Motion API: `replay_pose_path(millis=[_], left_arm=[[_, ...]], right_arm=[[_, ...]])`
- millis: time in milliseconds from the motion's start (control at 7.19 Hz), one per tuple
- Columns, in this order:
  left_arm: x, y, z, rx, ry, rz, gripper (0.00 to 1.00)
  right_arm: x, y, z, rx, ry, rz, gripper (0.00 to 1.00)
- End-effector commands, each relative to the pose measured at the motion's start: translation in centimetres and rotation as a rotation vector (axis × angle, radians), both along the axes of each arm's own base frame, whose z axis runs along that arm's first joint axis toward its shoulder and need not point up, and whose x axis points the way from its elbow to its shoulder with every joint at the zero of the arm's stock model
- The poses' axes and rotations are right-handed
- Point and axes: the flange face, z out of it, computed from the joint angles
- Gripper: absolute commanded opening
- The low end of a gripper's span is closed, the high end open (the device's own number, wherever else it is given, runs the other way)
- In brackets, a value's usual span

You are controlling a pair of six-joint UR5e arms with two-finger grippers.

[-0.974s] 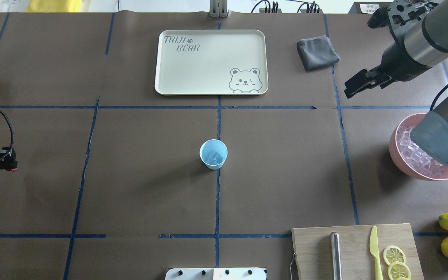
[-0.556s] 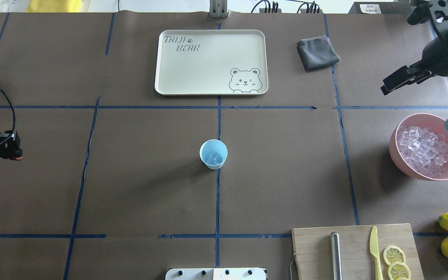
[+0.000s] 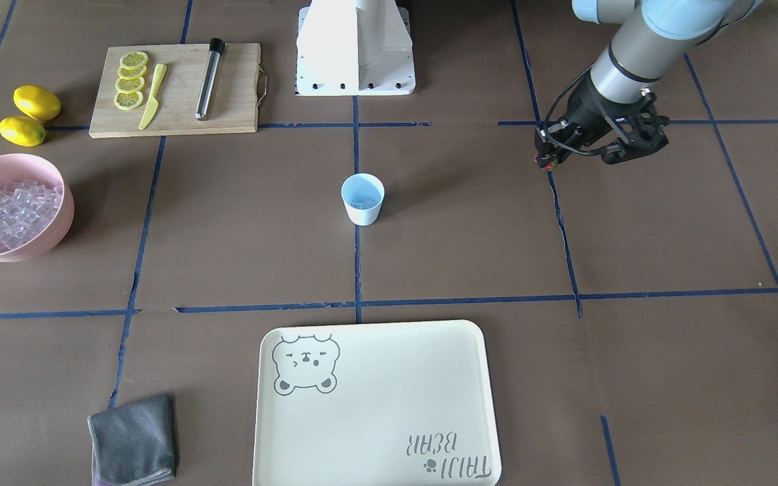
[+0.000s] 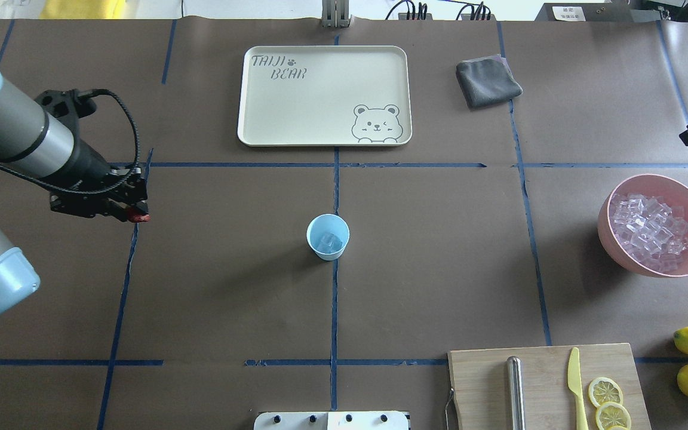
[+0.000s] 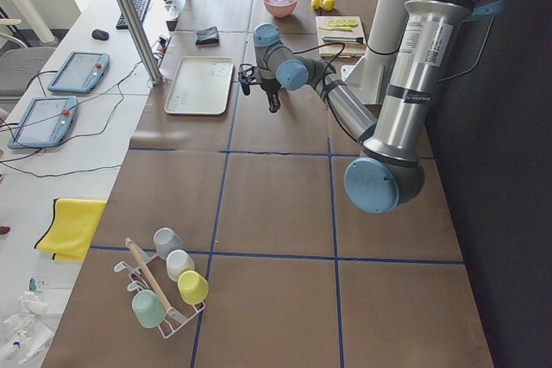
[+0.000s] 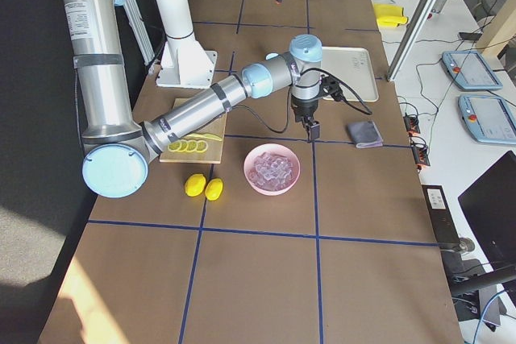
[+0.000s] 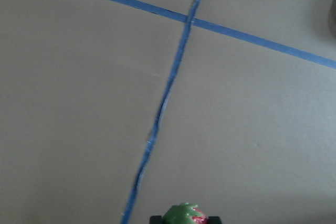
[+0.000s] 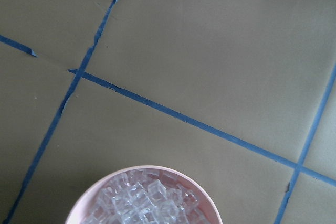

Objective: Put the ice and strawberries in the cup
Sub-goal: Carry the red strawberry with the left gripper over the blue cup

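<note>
Left gripper [image 4: 134, 213] is found clenched on the strawberry [image 7: 184, 215], held above the table [image 4: 439, 269] and well apart from the cup [image 4: 328, 236], on the robot's left. The berry's green cap is turned toward the wrist camera with red flesh beneath; its long axis cannot be determined. The right gripper [image 6: 311, 127] is seen beyond the pink bowl [image 4: 616, 255]; it is wide open. The tapered cup is noted upright, mouth up, pale blue outside and inside, with a few clear cubes in it. Glassy ice [image 4: 648, 232] is heaped in the smooth bowl. Matt brown paper, gridded by blue tape [image 4: 334, 310], covers the table. Tablets [image 5: 78, 71] are noted on a white bench alongside.
</note>
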Motion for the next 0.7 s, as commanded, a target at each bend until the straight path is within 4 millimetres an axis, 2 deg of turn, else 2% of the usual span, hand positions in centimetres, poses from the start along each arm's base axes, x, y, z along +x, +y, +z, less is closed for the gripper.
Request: replay_pose_path(millis=[0,139,278,417,556], left_arm=[[9.4,-0.8,-7.8,-0.059,0.038,-0.045,0.00],[11.6,-2.0,-11.1,-0.071,0.082,-0.068,0.00],[13.7,-3.1,-12.2,-0.089,0.115,-0.088,0.00],[16.9,-2.6,-12.1,-0.077,0.121,-0.087,0.00],[19.2,-2.4,-11.2,-0.054,0.115,-0.095,0.00]], right_arm=[[4.1,0.8,3.8,-0.008,0.020,-0.009,1.00],[5.1,0.8,5.0,-0.015,0.014,-0.016,1.00],[5.3,1.1,5.7,-0.026,0.016,-0.015,1.00],[5.4,1.2,5.9,-0.031,0.015,-0.014,1.00],[5.7,1.3,6.1,-0.038,0.013,-0.009,1.00]])
